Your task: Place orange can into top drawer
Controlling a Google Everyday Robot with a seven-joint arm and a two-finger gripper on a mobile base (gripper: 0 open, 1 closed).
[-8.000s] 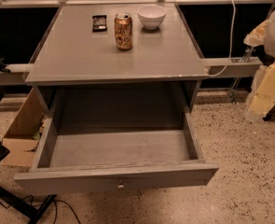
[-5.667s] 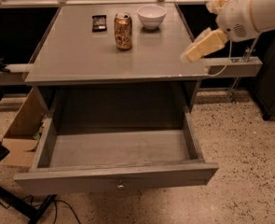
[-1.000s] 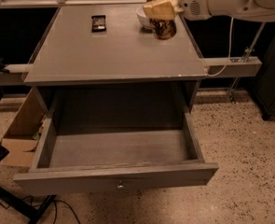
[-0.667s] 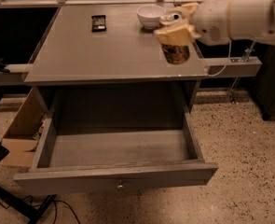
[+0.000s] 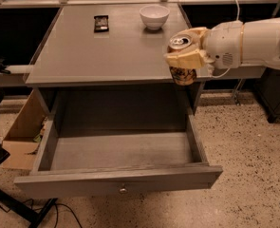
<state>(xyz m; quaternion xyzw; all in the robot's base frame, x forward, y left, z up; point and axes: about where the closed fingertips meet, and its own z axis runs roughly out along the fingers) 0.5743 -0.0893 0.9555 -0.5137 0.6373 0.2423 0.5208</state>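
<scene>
Hovering off the counter's (image 5: 106, 56) front edge, the gripper's (image 5: 182, 61) fingers (image 5: 191, 57) clamp the orange can (image 5: 182, 76), clear to lower into the open top drawer (image 5: 120, 180).

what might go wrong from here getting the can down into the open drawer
1. The gripper, jaws shut on the orange can, sits right at the front right corner of the table; lowering or swinging inward too early could knock the can on that edge.
2. The can seems roughly in line with the right wall of the top drawer, so a release here might hit the rim or reach the floor.
</scene>
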